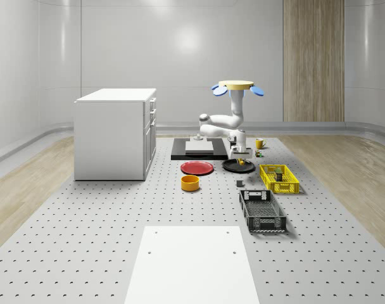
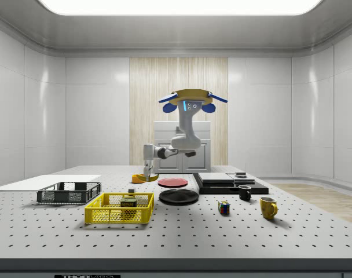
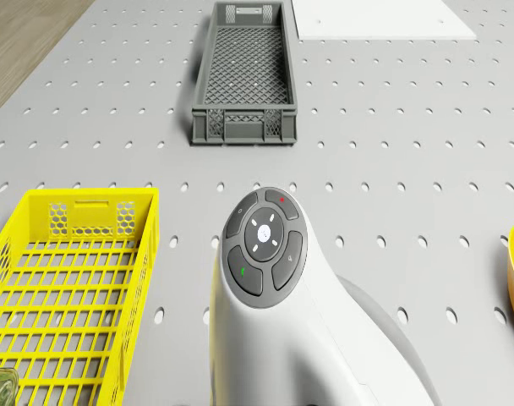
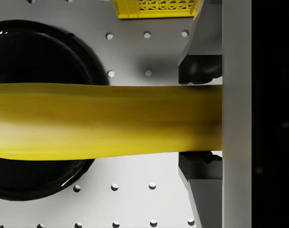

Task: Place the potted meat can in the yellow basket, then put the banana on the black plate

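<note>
The drone (image 1: 237, 85) hovers over the black plate (image 1: 230, 169), with its arm bent down. My gripper (image 1: 240, 154) is shut on the banana (image 1: 244, 163), which hangs a little above the plate. In the wrist view the banana (image 4: 101, 121) lies crosswise between the fingers (image 4: 201, 69), and most of its length crosses the black plate (image 4: 35, 52). From the side, the gripper (image 2: 148, 169) holds the banana (image 2: 149, 176) near the black plate's (image 2: 179, 197) edge. The potted meat can (image 2: 128, 202) stands inside the yellow basket (image 2: 106, 215). That yellow basket (image 1: 287, 187) is just right of the plate in the whole-scene view.
A grey basket (image 1: 262, 211) lies nearer the camera than the yellow one. A red plate (image 1: 197, 168) and an orange bowl (image 1: 190, 183) sit left of the black plate. Behind it are a black tray (image 1: 180, 154), a yellow mug (image 1: 259, 144) and a small cube (image 1: 259, 154). A white cabinet (image 1: 113, 133) stands at the left.
</note>
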